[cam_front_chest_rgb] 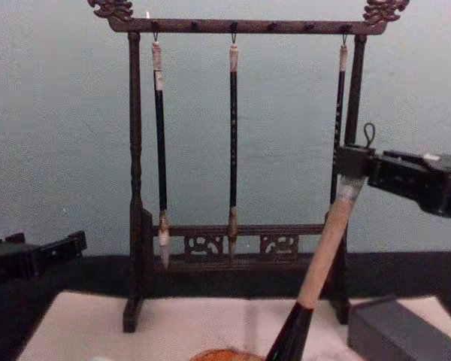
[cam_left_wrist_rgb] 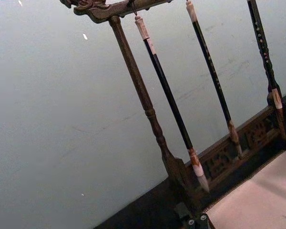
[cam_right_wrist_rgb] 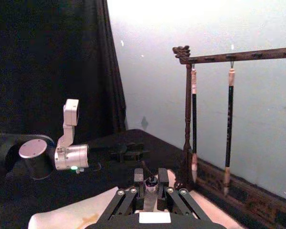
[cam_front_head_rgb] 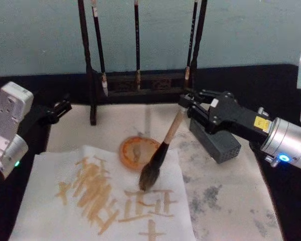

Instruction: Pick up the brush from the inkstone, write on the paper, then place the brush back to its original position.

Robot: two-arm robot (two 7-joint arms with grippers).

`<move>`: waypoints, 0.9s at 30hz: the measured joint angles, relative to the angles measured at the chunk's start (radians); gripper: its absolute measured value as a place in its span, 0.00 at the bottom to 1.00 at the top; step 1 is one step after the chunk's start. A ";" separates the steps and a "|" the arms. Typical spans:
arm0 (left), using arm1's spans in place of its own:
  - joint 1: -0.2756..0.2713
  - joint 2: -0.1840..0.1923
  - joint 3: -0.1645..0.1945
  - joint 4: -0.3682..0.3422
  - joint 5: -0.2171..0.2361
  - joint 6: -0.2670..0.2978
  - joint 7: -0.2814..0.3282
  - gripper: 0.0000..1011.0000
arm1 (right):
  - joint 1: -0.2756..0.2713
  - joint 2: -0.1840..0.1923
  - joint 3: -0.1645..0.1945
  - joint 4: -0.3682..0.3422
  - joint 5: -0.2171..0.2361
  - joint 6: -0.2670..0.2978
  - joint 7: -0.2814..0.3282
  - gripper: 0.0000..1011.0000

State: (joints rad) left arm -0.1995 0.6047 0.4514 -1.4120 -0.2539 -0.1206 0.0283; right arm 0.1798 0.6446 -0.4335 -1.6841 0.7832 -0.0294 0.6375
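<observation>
My right hand [cam_front_head_rgb: 186, 102] is clenched on the very top of the brush [cam_front_head_rgb: 163, 148], pinching the pale handle just under its hanging loop. In the chest view the same hand [cam_front_chest_rgb: 351, 162] comes in from the right and the brush [cam_front_chest_rgb: 325, 252] slopes down from it. From the hand the handle runs downward, toward my left and back toward the body. It passes through the glossy black ferrule to the bushy hair tip, the part of the brush farthest from the hand. That tip appears to rest on the paper [cam_front_head_rgb: 50, 183], at the upper edge of a block of ochre strokes. More strokes cover the sheet farther to the hand's left. In the right wrist view the fingers [cam_right_wrist_rgb: 138, 177] close round the handle end.

A round orange dish [cam_front_head_rgb: 135, 150] lies below and left of the hand, just beside the ferrule, at the paper's far edge. A dark grey block [cam_front_head_rgb: 218, 143] lies just beneath the hand's wrist, on the stained mat [cam_front_head_rgb: 226, 201] that covers the bench [cam_front_head_rgb: 40, 85]. Behind the hand stands the wooden rack [cam_front_chest_rgb: 135, 188] with three slim brushes [cam_front_chest_rgb: 232, 135] hanging from it.

My left hand [cam_front_head_rgb: 64, 107] is parked well apart, beyond the paper at the bench's left edge, open and holding nothing.
</observation>
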 joint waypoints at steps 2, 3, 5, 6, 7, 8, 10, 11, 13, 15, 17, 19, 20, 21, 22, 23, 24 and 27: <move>0.000 0.000 0.000 0.000 0.000 0.000 0.000 0.99 | -0.002 0.000 0.005 -0.002 0.006 0.001 -0.003 0.18; 0.000 0.000 0.000 0.000 0.000 0.000 0.000 0.99 | -0.004 -0.002 0.009 -0.006 0.012 0.002 -0.008 0.18; 0.000 0.000 0.000 0.000 0.000 0.000 0.000 0.99 | -0.007 -0.007 0.016 -0.011 0.024 0.004 -0.016 0.18; 0.000 0.000 0.000 0.000 0.000 0.000 0.000 0.99 | -0.009 -0.013 0.025 -0.015 0.041 0.012 -0.026 0.18; 0.000 0.000 0.000 0.000 0.000 0.000 0.000 0.99 | -0.009 -0.016 0.029 -0.016 0.051 0.018 -0.032 0.18; 0.000 0.000 0.000 0.000 0.000 0.000 0.000 0.99 | -0.009 -0.019 0.033 -0.017 0.062 0.023 -0.038 0.18; 0.000 0.000 0.000 0.000 0.000 0.000 0.000 0.99 | -0.009 -0.028 0.046 -0.020 0.094 0.040 -0.053 0.18; 0.000 0.000 0.000 0.000 0.000 0.000 0.000 0.99 | -0.008 -0.030 0.049 -0.022 0.104 0.044 -0.058 0.18; 0.000 0.000 0.000 0.000 0.000 0.000 0.000 0.99 | -0.007 -0.036 0.060 -0.027 0.132 0.056 -0.075 0.18; 0.000 0.000 0.000 0.000 0.000 0.000 0.000 0.99 | -0.006 -0.039 0.067 -0.030 0.152 0.063 -0.087 0.18; 0.000 0.000 0.000 0.000 0.000 0.000 0.000 0.99 | -0.005 -0.044 0.078 -0.034 0.184 0.080 -0.107 0.18; 0.000 0.000 0.000 0.000 0.000 0.000 0.000 0.99 | -0.005 -0.047 0.086 -0.036 0.210 0.095 -0.126 0.18; 0.000 0.000 0.000 0.000 0.000 0.000 0.000 0.99 | -0.006 -0.051 0.093 -0.038 0.237 0.110 -0.145 0.18; 0.000 0.000 0.000 0.000 0.000 0.000 0.000 0.99 | -0.006 -0.053 0.096 -0.039 0.251 0.118 -0.158 0.18; 0.000 0.000 0.000 0.000 0.000 0.000 0.000 0.99 | -0.008 -0.059 0.105 -0.040 0.279 0.134 -0.184 0.18; 0.000 0.000 0.000 0.000 0.000 0.000 0.000 0.99 | -0.009 -0.061 0.109 -0.040 0.291 0.141 -0.197 0.18; 0.000 0.000 0.000 0.000 0.000 0.000 0.000 0.99 | -0.010 -0.064 0.114 -0.040 0.304 0.146 -0.211 0.18; 0.000 0.000 0.000 0.000 0.000 0.000 0.000 0.99 | -0.013 -0.076 0.131 -0.035 0.350 0.165 -0.268 0.18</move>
State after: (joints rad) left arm -0.1995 0.6047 0.4514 -1.4120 -0.2539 -0.1206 0.0283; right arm 0.1672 0.5689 -0.3021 -1.7194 1.1336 0.1356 0.3699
